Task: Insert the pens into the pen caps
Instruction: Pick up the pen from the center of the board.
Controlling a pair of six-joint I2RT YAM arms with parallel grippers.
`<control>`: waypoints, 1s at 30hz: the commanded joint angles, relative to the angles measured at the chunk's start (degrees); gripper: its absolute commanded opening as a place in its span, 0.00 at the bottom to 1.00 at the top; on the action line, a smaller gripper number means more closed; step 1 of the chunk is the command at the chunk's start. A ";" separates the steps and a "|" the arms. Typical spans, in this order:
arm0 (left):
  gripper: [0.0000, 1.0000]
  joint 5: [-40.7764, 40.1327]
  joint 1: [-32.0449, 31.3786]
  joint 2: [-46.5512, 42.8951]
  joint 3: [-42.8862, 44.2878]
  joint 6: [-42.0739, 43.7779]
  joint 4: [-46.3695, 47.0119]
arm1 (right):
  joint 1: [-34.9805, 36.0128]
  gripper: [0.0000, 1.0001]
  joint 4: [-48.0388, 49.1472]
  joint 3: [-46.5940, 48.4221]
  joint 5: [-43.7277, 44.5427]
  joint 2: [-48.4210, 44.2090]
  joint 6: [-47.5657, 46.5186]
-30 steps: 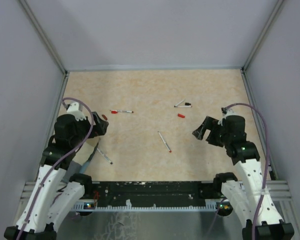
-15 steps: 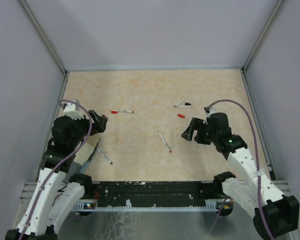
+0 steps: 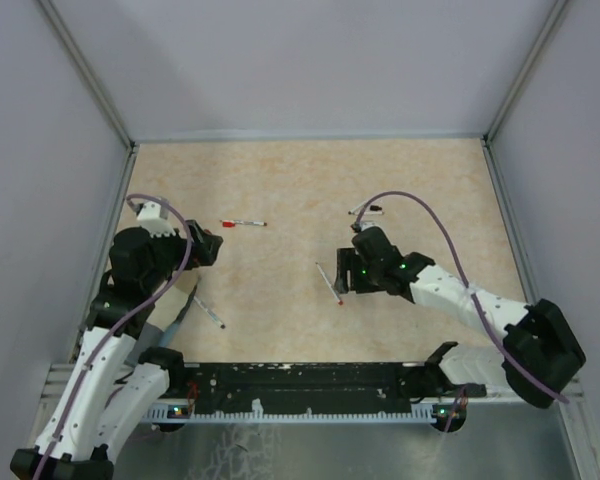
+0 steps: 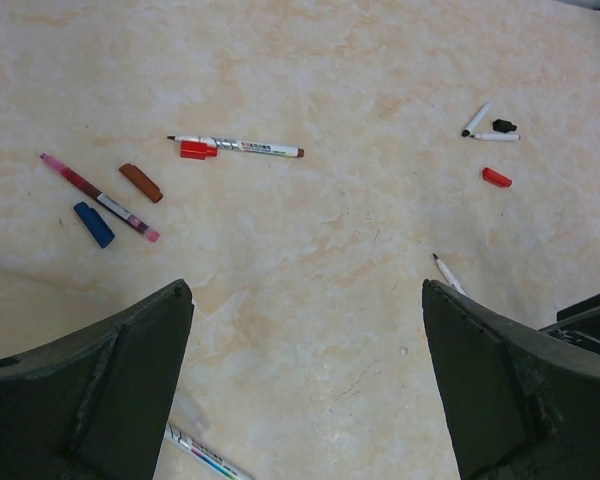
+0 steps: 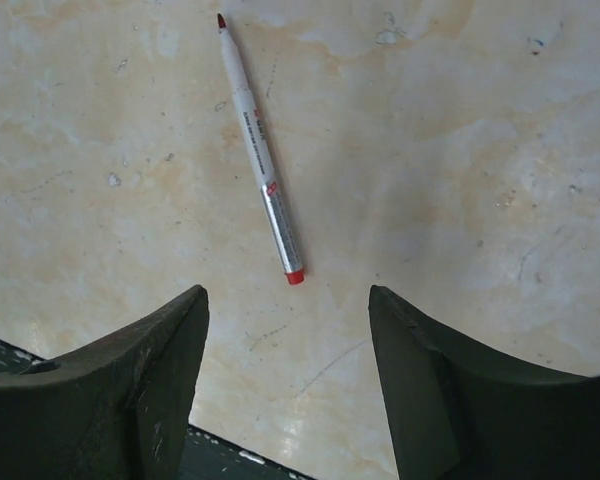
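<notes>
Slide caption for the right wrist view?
Open right hand hovers over an uncapped red-tipped pen on the table.

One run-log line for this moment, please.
right jaws: open, above red-tipped pen | left jaws: open, empty | red cap: loose on table | stage: pre-grasp

One pen just ahead of the right gripper on the table, a second pen far left.
</notes>
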 commanded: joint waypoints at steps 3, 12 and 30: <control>1.00 1.81 0.34 0.44 -0.23 0.93 1.97 | 6.02 0.58 2.55 9.09 6.05 11.48 -3.07; 1.00 2.17 0.32 0.94 -0.11 1.12 2.04 | 10.63 0.47 -0.56 15.77 11.66 21.97 -5.48; 0.96 2.25 0.33 1.77 -0.10 1.06 2.13 | 11.08 0.39 -2.44 13.32 11.86 26.61 -4.35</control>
